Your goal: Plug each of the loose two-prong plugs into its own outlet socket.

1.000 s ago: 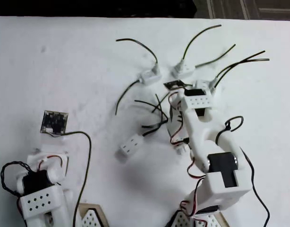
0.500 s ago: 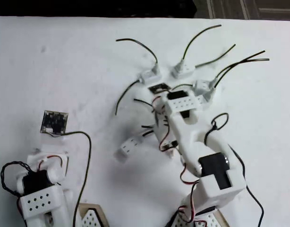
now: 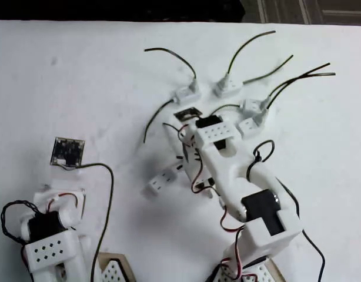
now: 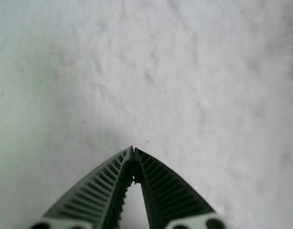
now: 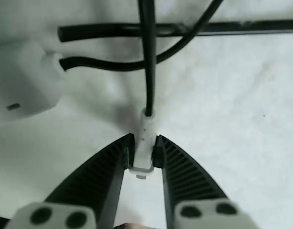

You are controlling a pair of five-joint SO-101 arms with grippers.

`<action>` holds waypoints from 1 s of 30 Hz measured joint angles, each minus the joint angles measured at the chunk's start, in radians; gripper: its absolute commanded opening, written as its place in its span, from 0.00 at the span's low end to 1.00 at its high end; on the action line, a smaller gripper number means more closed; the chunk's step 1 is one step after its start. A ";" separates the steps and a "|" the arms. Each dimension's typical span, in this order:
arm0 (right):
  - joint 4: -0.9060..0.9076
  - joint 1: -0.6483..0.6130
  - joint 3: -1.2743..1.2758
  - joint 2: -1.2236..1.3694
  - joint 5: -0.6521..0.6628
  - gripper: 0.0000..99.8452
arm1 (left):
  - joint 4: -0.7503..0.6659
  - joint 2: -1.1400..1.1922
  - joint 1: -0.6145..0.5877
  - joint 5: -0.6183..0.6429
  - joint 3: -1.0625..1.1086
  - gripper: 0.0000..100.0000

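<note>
My right gripper (image 5: 142, 139) is shut on a small white two-prong plug (image 5: 146, 125), whose black cord (image 5: 148, 57) runs away from the fingers. A white outlet socket (image 5: 17, 90) with two slots lies on the table close beside it. From above, the right arm (image 3: 227, 170) stretches over the middle of the table, and a socket block (image 3: 164, 179) lies just left of it. Several more white socket and plug pieces with black cords lie farther back (image 3: 185, 94) (image 3: 227, 87) (image 3: 254, 107). My left gripper (image 4: 133, 160) is shut and holds nothing, over bare white table.
The left arm (image 3: 51, 235) sits folded at the near left corner. A small black circuit board (image 3: 67, 151) with a dark cable is its wrist camera. Black cords (image 3: 169, 108) criss-cross the table's middle around the right arm. The table's far edge (image 3: 110, 22) runs along the back.
The right arm has swung left across the table's middle, toward the near socket block. The left arm has not moved.
</note>
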 measured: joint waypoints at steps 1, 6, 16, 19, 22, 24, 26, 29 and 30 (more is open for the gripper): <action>0.000 0.000 0.000 0.000 0.000 0.02 | 0.000 0.000 0.000 0.000 0.000 0.03; 0.043 0.002 0.000 0.000 0.034 0.02 | 0.000 0.000 0.000 0.000 0.000 0.03; 0.186 -0.003 0.002 -0.393 0.054 0.02 | -0.009 0.000 0.000 0.000 0.008 0.03; 0.212 0.000 0.008 -0.568 0.054 0.02 | -0.012 0.000 0.000 0.000 0.009 0.03; 0.213 -0.020 0.046 -0.735 0.055 0.02 | -0.041 0.000 0.012 0.008 0.009 0.02; 0.213 -0.055 0.075 -0.844 0.055 0.02 | -0.044 0.000 0.051 0.055 -0.017 0.02; 0.215 -0.097 0.107 -0.950 0.055 0.02 | -0.044 0.000 0.094 0.117 -0.069 0.02; 0.215 -0.161 0.152 -1.099 0.055 0.02 | -0.044 0.000 0.150 0.180 -0.166 0.02; 0.215 -0.180 0.164 -1.143 0.055 0.02 | -0.044 0.000 0.170 0.196 -0.198 0.02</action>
